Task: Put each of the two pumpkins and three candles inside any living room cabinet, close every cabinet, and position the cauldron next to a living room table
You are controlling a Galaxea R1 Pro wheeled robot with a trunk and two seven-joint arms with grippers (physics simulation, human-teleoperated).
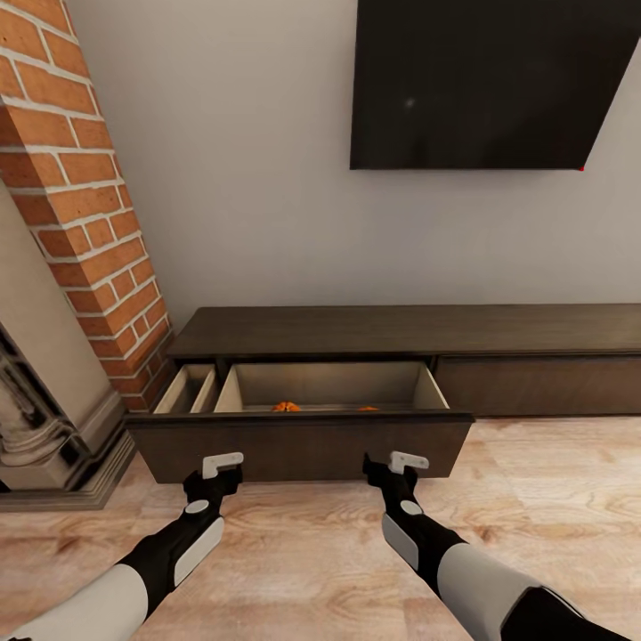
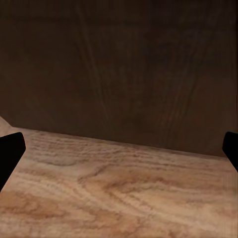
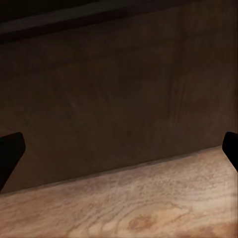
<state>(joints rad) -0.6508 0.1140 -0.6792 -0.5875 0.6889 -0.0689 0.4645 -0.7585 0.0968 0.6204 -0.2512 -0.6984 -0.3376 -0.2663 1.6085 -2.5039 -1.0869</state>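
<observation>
Already two pumpkins [image 1: 287, 407] lie in the open cabinet [image 1: 303, 442] drawer; closing remains, left tool [image 1: 222, 465] and right tool [image 1: 408, 462] spread empty near it.

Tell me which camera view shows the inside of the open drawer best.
The head view. It looks down into the open drawer, showing its pale interior and the tops of two orange pumpkins near the front wall. Both wrist views face the dark drawer front from outside, above the wood floor, so they show nothing of the inside.
</observation>
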